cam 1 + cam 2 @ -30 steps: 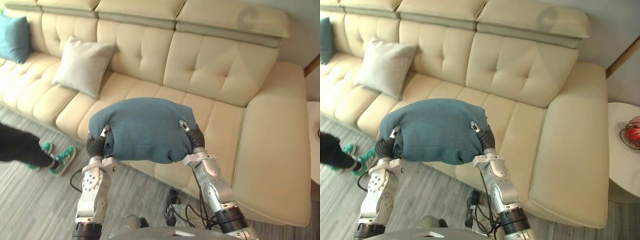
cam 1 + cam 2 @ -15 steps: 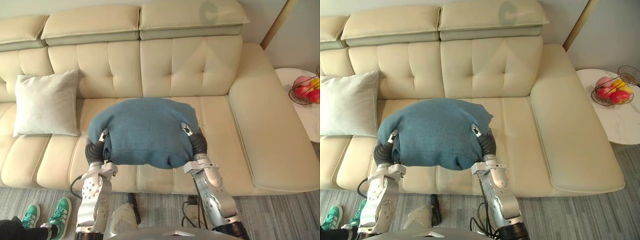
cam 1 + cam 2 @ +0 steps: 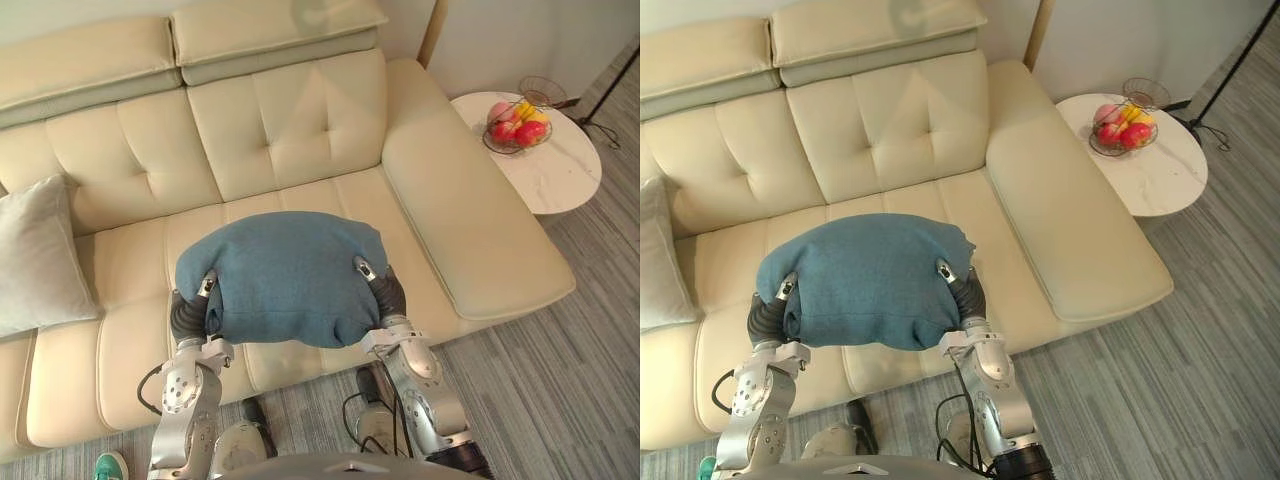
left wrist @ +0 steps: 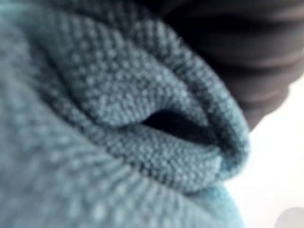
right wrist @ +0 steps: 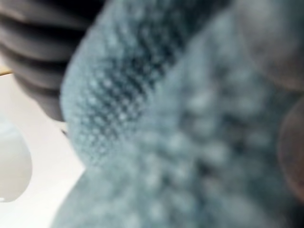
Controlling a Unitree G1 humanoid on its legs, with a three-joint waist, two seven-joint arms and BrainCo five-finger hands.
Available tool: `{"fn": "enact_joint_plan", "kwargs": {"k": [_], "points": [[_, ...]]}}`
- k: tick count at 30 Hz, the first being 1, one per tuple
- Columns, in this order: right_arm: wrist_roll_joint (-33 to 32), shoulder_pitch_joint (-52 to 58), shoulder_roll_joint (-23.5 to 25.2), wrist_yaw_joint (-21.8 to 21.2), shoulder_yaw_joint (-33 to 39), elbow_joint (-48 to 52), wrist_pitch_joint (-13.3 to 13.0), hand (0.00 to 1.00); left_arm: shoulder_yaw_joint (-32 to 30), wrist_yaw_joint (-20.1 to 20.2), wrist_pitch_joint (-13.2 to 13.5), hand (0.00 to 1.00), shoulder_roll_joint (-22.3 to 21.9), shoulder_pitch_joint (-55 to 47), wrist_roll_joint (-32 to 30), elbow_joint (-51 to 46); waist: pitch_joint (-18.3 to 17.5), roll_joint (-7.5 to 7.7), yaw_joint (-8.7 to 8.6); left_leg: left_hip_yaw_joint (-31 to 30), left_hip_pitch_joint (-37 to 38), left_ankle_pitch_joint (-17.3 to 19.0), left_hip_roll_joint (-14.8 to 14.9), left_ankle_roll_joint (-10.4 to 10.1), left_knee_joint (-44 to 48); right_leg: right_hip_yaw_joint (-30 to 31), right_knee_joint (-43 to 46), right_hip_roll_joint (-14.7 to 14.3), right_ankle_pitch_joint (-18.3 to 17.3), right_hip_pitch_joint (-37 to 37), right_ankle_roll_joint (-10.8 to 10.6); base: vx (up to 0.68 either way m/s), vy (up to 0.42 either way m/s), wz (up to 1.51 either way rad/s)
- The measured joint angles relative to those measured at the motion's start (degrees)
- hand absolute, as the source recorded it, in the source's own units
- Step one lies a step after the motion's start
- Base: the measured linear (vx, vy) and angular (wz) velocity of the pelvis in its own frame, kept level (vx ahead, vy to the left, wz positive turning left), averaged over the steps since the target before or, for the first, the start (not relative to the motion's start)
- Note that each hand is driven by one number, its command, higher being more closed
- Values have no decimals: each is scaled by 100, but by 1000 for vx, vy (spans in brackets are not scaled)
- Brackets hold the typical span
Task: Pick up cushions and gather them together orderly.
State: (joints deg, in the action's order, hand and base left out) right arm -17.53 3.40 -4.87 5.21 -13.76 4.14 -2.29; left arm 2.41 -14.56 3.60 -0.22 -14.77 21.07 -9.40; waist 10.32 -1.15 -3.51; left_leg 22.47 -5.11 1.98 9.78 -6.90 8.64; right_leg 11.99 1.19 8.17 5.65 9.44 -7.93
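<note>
Left wrist view puts the weave right against the lens: the blue cushion (image 4: 118,142) is a coarse, pebbly knit that has buckled into a deep fold beside the dark cover of the left hand (image 4: 247,52). In the right wrist view the same knit bulges against the ribbed cover of the right hand (image 5: 33,61).

From the head, the cushion (image 3: 285,275) is carried off the seat, across the front of the robot, with the left hand (image 3: 187,313) at one end and the right hand (image 3: 391,294) at the other. Both are sunk into the cloth, so I cannot tell whether either clasps it or merely props it.

It looks light and very soft. It sags between the two supports and rounds over on top, so it will likely give under any squeeze, while the rough knit should resist slipping. Nothing about it seems fragile. The two short ends, held level, seem the best places to hold, because a one-sided grip would let it droop.

It is a dusty teal, plump and oblong, with no visible trim.

Beyond it lies the cream sofa (image 3: 300,130), and a pale grey cushion (image 3: 35,260) leans against the sofa back well to the left. Farther right stands a round white side table (image 3: 550,175) with a wire fruit basket (image 3: 515,125).
</note>
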Motion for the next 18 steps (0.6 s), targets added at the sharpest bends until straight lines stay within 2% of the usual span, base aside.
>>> {"fn": "enact_joint_plan", "kwargs": {"k": [5,9,12,16,17,18], "points": [[179,-406,-21,57,-248,-373,1,100,-14,-106,-1,100,167,138,-2,181,-15,4,53,-43,-9,-90,-5,-20,-225,-10,-19,-59,22,125,40,-48,-24,-7],[454,-1219,-19,457,-374,-509,-3,100,-28,-597,5,100,395,1104,-58,499,-17,-4,135,-172,-550,-468,0,-8,-412,-133,-61,-83,210,627,86,-85,-52,15],[680,-1450,2,788,-412,-505,-7,100,-18,-838,1,100,480,1647,-273,685,-16,-9,137,-307,-606,-715,-7,-22,-712,-349,-69,-91,251,676,69,-41,-24,35],[1274,-2385,83,1535,-402,-504,-7,100,-5,-1361,0,100,712,2941,-473,807,-5,-35,268,-416,-987,-1006,-15,-23,-932,-503,98,-100,268,1112,62,-58,-11,23],[1551,-2660,109,1798,-396,-501,-7,100,-5,-1548,2,100,755,3283,-589,811,7,-57,293,-461,-1124,-1079,-22,-16,-951,-534,171,-96,273,1266,60,-88,-15,33],[1977,-3044,121,2209,-344,-496,-6,100,-2,-1816,3,100,754,3811,-724,871,56,-141,302,-565,-1258,-1193,-31,-20,-1009,-656,244,-82,266,1380,60,-89,-10,31]]}}
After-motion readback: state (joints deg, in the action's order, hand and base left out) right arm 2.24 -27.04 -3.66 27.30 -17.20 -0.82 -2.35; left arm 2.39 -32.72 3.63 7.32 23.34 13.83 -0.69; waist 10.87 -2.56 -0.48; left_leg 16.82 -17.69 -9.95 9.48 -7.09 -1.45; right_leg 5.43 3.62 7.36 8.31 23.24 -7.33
